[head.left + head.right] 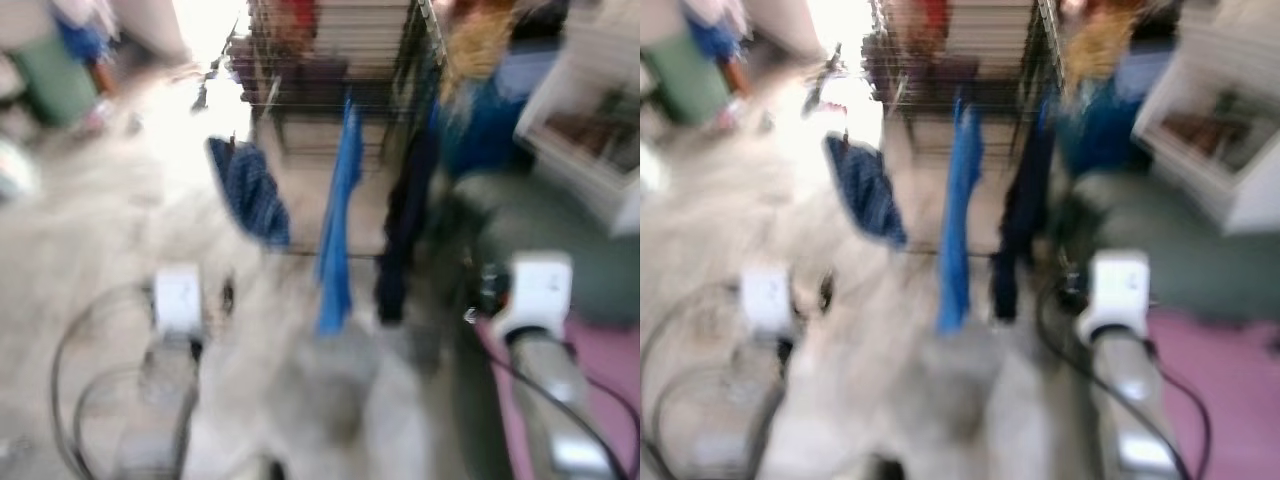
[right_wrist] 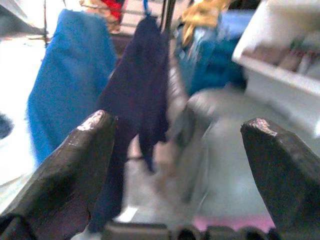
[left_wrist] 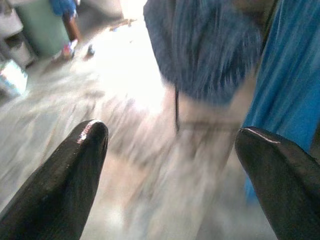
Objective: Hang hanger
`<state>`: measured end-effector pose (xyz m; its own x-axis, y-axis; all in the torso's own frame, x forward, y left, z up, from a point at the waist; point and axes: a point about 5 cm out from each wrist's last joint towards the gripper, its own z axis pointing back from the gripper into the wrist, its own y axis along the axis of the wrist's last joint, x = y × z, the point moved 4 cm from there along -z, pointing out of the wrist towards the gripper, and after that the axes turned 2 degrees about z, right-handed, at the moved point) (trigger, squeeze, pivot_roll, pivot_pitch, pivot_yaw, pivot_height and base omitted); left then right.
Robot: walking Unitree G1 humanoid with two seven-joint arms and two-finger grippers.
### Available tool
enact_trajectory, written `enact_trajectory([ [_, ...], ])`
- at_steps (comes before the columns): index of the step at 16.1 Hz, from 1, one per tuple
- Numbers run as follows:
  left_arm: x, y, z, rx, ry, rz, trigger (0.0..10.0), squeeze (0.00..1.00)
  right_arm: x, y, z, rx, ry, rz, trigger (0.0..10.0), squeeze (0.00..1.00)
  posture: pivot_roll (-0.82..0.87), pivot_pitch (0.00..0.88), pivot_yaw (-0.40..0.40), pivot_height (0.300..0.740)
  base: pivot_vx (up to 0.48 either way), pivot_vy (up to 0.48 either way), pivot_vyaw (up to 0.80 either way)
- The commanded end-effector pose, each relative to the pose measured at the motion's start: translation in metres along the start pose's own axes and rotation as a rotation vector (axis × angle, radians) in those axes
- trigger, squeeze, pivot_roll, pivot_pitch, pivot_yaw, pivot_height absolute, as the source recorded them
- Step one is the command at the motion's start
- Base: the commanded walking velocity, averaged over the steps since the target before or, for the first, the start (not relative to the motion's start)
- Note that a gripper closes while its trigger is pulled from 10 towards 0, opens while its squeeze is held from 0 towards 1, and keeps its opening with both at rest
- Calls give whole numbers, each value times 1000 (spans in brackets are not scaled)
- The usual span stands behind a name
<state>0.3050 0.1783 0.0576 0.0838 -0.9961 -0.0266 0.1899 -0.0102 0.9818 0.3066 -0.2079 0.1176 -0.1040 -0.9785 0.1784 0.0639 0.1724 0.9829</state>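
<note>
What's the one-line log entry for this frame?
left hand open, empty | right hand open, empty | drying rack ahead, clothes hanging | view blurred

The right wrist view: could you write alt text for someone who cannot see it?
Two black fingers of the right gripper stand wide apart and empty, framing a dark navy garment hanging beside a bright blue garment on a drying rack. To the side stands a white shelf unit. The picture is blurred.

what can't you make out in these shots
- Hanger: eye views motion-blurred; none can be picked out on the rack.
- Rack's top: cut off by the frame edge.
- Blue cloth, dark cloth: what they hang from is smeared.
- Left end effector, right end effector: open, empty.
</note>
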Motion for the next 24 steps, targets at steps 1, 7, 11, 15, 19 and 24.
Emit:
enact_trajectory([
  [1, 0, 23, -11, 74, 13, -21, 10000, 0, -1, 5, -5, 15, 19, -2, 10000, 0, 6, 28, 16, 740, 0, 0, 0],
  [7, 0, 28, -22, 93, 32, -22, 10000, 0, -7, 14, -17, 53, 48, -17, 10000, 0, 10, 0, 19, 740, 0, 0, 0],
  [11, 2, 27, -20, 99, 26, -44, 10000, 0, -10, 15, -21, 64, 29, -77, 10000, 0, 24, 0, 46, 740, 0, 0, 0],
  [15, -8, 31, -24, 112, 56, -57, 10000, 0, -16, 11, -19, 63, 30, -89, 10000, 0, 22, 0, 63, 740, 0, 257, 0],
  [19, -2, 31, -26, 104, 45, -62, 10000, 0, -1, 4, -13, 44, -26, -96, 10000, 0, 0, 0, 83, 740, 0, 480, 0],
  [24, 28, 29, -31, 99, -80, -130, 10000, 0, 22, -14, 13, 16, -153, -98, 10000, 0, -54, 0, 161, 740, 0, 480, 0],
])
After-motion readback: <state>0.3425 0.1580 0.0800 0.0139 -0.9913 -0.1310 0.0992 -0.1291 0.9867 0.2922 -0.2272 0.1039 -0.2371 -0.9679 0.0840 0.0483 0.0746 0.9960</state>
